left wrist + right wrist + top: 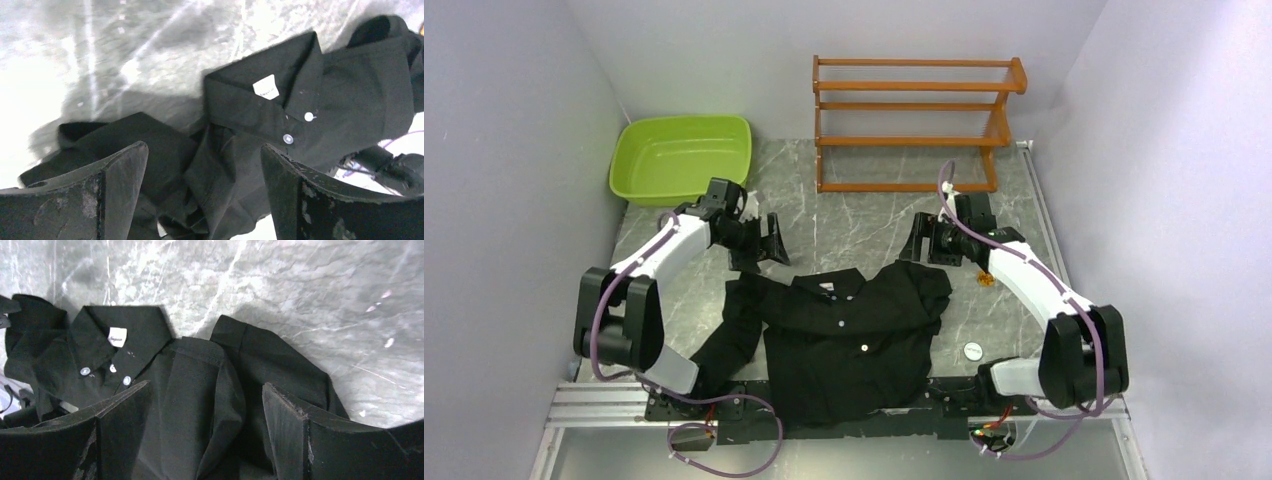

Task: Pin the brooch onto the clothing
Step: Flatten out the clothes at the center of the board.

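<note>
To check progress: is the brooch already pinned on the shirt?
No, the orange brooch lies on the table beside the shirt, apart from it.

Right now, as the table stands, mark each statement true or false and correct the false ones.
1. The brooch is pinned to the clothing. False: it lies on the table, to the right of the clothing and apart from it.
2. The left gripper and the right gripper are both open and hold nothing. True.
3. The clothing lies in the green basin. False: it lies on the table between the two arms.
4. The white neck label is showing. True.
5. The wooden rack stands at the table's far side. True.
</note>
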### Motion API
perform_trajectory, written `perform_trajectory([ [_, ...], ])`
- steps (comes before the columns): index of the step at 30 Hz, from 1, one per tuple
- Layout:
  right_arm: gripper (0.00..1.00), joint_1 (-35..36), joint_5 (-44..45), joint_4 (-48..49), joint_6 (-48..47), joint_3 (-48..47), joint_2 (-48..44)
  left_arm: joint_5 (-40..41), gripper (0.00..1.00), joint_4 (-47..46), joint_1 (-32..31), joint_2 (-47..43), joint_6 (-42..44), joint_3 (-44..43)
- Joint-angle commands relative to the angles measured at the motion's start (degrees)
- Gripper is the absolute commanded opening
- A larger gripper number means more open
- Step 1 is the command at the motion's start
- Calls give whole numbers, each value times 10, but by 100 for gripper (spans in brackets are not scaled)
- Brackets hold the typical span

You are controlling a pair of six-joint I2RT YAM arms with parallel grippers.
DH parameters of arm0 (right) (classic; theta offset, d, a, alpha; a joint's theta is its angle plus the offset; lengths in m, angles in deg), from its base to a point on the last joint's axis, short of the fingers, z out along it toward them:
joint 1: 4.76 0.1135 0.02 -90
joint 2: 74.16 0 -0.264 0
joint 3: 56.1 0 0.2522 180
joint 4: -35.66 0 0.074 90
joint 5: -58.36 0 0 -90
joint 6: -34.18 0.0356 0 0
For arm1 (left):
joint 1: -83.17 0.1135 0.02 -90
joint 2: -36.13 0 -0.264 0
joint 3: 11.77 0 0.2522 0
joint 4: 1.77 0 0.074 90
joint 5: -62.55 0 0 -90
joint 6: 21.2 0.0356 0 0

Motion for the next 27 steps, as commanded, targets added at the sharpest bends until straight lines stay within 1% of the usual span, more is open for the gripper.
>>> perform_trajectory([
  [1,80,9,-52,-3,-25,2,41,-94,87,-34,-25,43,30,-16],
  [3,76,16,-56,-7,-34,8,57,-93,85,-32,-46,70,36,-15],
  [5,71,24,-62,-9,-38,15,65,-80,80,-29,-60,87,40,-18],
  [6,66,26,-70,-6,-40,18,67,-75,77,-27,-66,91,40,-18],
  [7,57,28,-78,-2,-40,20,68,-71,73,-27,-69,92,40,-18],
  [8,42,28,-87,0,-40,21,69,-65,66,-25,-72,92,40,-20],
  [9,31,30,-93,3,-40,21,69,-59,55,-19,-74,89,40,-22],
  [10,18,31,-97,3,-41,20,68,-55,47,-12,-76,84,42,-25],
  [11,6,32,-97,1,-42,17,65,-53,35,-7,-77,77,44,-29],
  [12,0,32,-94,-1,-42,12,60,-53,25,-1,-77,69,47,-33],
  [14,0,32,-87,-1,-45,0,39,-48,5,13,-77,45,50,-43],
  [15,0,32,-86,1,-46,-9,25,-43,3,17,-77,31,52,-47],
  [20,0,32,-72,26,-34,-74,-71,-15,3,32,-77,-69,47,-91],
  [21,0,32,-69,37,-27,-90,-93,-8,3,34,-77,-99,44,-104],
  [27,0,31,-43,133,46,-152,-196,63,3,14,-77,-213,53,-199],
])
